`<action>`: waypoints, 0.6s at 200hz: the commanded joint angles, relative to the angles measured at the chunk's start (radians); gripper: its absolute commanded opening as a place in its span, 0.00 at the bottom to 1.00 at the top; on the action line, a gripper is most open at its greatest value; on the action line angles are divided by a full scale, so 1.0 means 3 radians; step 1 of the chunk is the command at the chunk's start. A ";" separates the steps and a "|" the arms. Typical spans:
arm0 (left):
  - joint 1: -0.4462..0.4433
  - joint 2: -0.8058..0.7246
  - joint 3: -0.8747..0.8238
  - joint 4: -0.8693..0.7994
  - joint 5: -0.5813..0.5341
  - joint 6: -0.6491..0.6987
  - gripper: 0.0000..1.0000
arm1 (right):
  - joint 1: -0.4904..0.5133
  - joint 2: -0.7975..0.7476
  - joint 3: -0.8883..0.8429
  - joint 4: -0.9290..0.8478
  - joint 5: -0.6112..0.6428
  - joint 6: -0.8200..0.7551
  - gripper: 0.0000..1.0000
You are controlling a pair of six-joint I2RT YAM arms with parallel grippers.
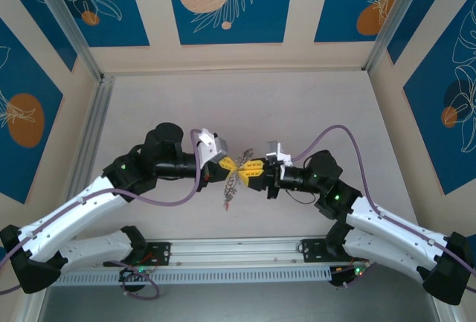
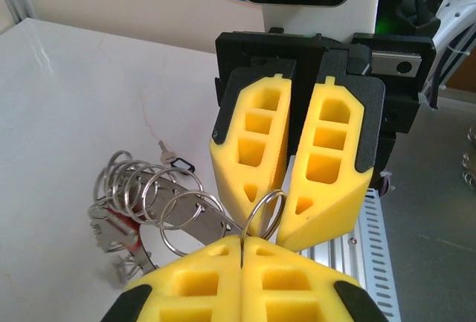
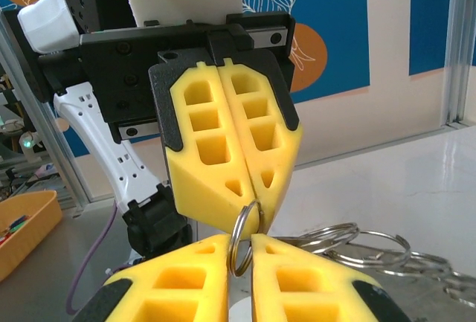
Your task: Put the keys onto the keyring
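Above the tabletop's middle, the left gripper (image 2: 242, 246) clenches a keyring (image 2: 262, 210) hung with keys (image 2: 111, 225). The right gripper (image 3: 239, 246) stands slightly parted around it.

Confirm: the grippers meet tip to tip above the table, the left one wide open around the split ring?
No: the left gripper is shut on the split ring, not wide open, as the right wrist view shows. The rest holds.

You're looking at left gripper (image 1: 235, 164) and right gripper (image 1: 245, 167) crowding tip-to-tip at the keyring (image 2: 262, 214), blocking passage btwn; keys (image 1: 229, 190) are dangling just under; table (image 1: 320, 106) is lying open around.
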 commanded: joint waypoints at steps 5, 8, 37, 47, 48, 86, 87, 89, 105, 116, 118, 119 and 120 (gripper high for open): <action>0.0053 0.0001 0.0135 -0.0002 -0.0257 0.0137 0.00 | 0.0087 -0.0002 0.0136 -0.0099 -0.0153 -0.0001 0.15; 0.0050 0.0000 0.0136 -0.0007 -0.0255 0.0141 0.00 | 0.0086 0.0000 0.0137 -0.0105 -0.0134 0.0005 0.15; 0.0040 -0.0025 0.0133 -0.0061 -0.0270 0.0183 0.00 | 0.0042 0.0005 0.0145 -0.0123 -0.0010 0.0093 0.15; 0.0040 -0.0023 0.0129 -0.0062 -0.0252 0.0193 0.00 | 0.0030 0.0015 0.0138 -0.0109 0.0014 0.0108 0.09; 0.0040 -0.0024 0.0128 -0.0063 -0.0248 0.0194 0.00 | 0.0028 0.0018 0.0137 -0.0107 0.0014 0.0111 0.09; 0.0063 -0.0020 0.0033 0.0053 -0.0332 0.0019 0.00 | -0.0055 0.0088 0.0103 -0.0190 0.0164 0.0212 0.00; 0.0067 -0.0020 0.0031 0.0053 -0.0344 0.0012 0.00 | -0.0061 0.0088 0.0099 -0.0193 0.0171 0.0217 0.00; 0.0069 -0.0016 0.0030 0.0043 -0.0364 -0.0004 0.00 | -0.0074 0.0085 0.0089 -0.0203 0.0190 0.0233 0.00; 0.0169 0.0030 0.0016 -0.0074 -0.0615 -0.0152 0.00 | -0.0195 0.0027 -0.0003 -0.0319 0.0305 0.0373 0.00; 0.0287 0.0027 -0.0040 -0.0144 -0.0694 -0.0264 0.00 | -0.0303 -0.0008 -0.0065 -0.0446 0.0362 0.0479 0.08; 0.0314 0.0022 -0.0054 -0.0149 -0.0702 -0.0294 0.00 | -0.0322 -0.0010 -0.0072 -0.0481 0.0371 0.0499 0.11; 0.0326 0.0022 -0.0064 -0.0152 -0.0708 -0.0306 0.00 | -0.0332 -0.0010 -0.0076 -0.0497 0.0374 0.0511 0.12; 0.0336 0.0019 -0.0071 -0.0157 -0.0714 -0.0319 0.00 | -0.0345 -0.0010 -0.0080 -0.0516 0.0378 0.0523 0.13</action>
